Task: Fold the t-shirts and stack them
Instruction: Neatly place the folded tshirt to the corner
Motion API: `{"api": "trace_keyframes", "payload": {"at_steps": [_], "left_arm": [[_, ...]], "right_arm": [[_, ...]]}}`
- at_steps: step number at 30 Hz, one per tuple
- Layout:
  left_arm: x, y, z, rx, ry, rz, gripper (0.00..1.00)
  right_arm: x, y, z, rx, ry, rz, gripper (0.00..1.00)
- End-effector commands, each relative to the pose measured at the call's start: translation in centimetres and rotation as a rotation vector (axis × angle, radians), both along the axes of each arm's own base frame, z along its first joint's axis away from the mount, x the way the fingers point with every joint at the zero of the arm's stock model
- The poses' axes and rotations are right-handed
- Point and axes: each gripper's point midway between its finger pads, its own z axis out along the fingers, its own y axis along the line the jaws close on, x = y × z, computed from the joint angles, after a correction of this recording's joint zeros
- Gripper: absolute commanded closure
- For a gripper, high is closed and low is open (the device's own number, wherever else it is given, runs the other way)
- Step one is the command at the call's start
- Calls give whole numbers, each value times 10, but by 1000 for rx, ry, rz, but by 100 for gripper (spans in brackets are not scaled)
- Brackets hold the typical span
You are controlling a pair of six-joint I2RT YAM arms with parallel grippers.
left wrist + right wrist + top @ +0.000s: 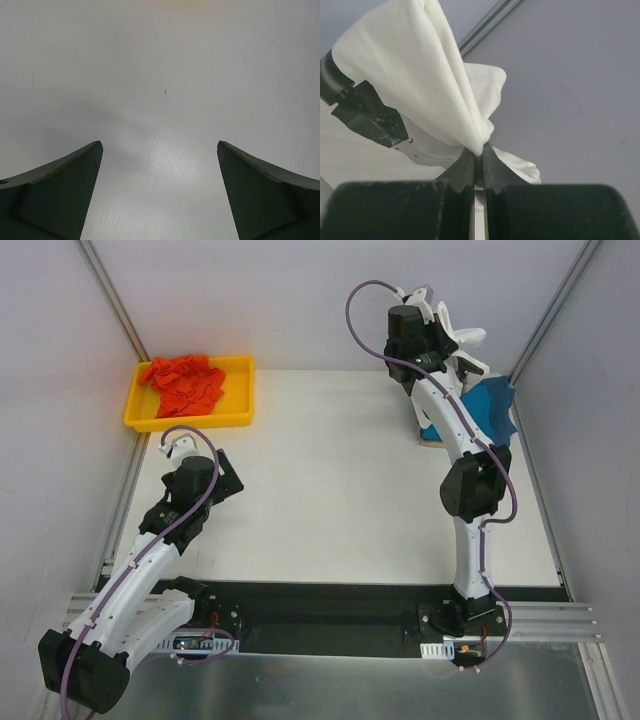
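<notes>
My right gripper (448, 328) is raised at the back right and is shut on the white t-shirt (430, 85). The cloth bunches at the fingertips (479, 150) and drapes over the wrist; it shows as white folds in the top view (462, 345). The teal-blue t-shirt (490, 410) lies below it at the right edge of the table, partly hidden by the arm. The orange-red t-shirt (183, 383) lies crumpled in the yellow tray (238, 418) at the back left. My left gripper (160, 150) is open and empty above bare table, at the left in the top view (222, 480).
Grey walls with metal rails close in the table on the left, back and right. A small brown-edged object (430, 435) sits under the teal-blue shirt. The white table top (330, 490) lies between the arms.
</notes>
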Motion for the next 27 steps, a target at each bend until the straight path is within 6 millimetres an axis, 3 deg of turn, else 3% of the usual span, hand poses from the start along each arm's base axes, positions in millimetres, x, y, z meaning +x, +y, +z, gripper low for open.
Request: {"api": "trace_keyframes", "payload": {"at_steps": [1,8,18,27], "left_arm": [[-1,0,-2,-8,6,1,1],[1,0,-7,2,28,1,1],[6,-5,-10,-13,58,-1,1],[9,-10,-8,-28,62,-13,1]], "right_arm": [[-15,-23,30,65,-123,-72,97],[-3,-47,-27,170,-29,-80,96],[11,-80,-63,197,26,-115,93],[19,-107,-115,317,101,-111,86]]}}
